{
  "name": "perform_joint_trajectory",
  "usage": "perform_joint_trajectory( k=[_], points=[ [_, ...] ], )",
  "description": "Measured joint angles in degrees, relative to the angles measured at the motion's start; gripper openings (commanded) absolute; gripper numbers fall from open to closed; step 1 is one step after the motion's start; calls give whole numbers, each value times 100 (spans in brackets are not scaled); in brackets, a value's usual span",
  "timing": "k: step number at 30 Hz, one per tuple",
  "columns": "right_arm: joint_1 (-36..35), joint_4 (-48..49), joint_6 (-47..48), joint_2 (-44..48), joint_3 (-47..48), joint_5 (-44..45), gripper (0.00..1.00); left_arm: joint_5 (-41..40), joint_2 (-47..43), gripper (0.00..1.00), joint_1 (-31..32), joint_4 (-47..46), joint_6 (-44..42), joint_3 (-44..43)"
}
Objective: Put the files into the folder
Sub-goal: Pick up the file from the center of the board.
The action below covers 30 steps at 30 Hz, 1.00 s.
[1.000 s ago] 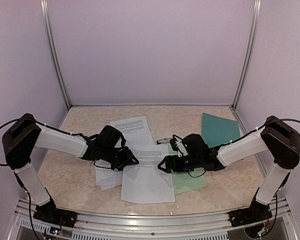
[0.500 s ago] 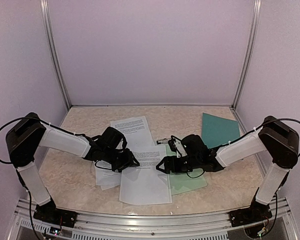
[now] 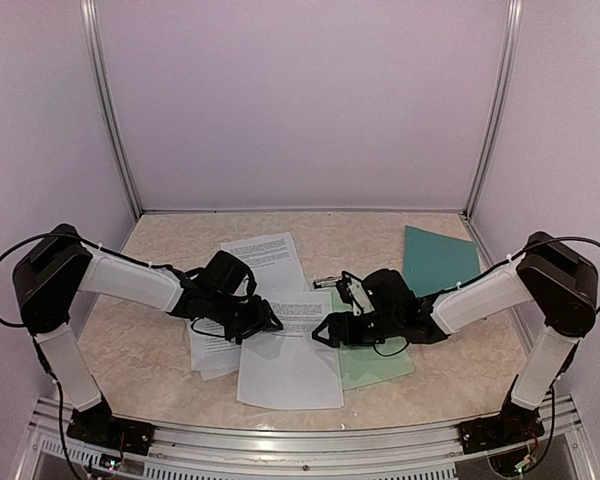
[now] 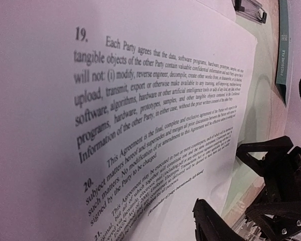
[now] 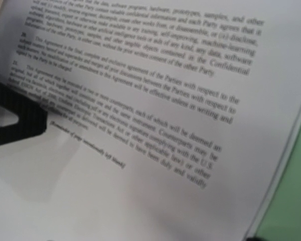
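**Both grippers flank the top sheet.**
The right gripper [image 3: 325, 329] stands wide, holding nothing; the left gripper [image 3: 263, 322] is partly open. Between them lies one of the files [image 3: 292, 360], long axis near-to-far, overlapping a mint clipboard [image 3: 380, 365]. The folder [image 3: 440, 258] lies well apart, far right, nearer the right arm.

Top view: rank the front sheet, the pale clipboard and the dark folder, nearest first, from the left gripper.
1. Front sheet: centre, its left edge right at the left gripper.
2. Pale clipboard: just right of that sheet.
3. Dark folder: far right, towards the back.
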<state>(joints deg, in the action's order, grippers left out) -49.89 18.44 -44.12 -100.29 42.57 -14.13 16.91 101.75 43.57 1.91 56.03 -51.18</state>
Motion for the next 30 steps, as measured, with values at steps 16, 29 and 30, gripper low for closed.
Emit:
perform_joint_trajectory(
  k=[16,29,30],
  points=[
    [-2,-188,133,48,26,116,79,-140,-13,34,28,249,-81,-42],
    [-22,-323,256,70,70,181,80,-181,-15,8,28,326,-129,-175],
    [-22,-334,260,72,70,181,80,-184,-15,6,28,328,-118,-179]
  ],
)
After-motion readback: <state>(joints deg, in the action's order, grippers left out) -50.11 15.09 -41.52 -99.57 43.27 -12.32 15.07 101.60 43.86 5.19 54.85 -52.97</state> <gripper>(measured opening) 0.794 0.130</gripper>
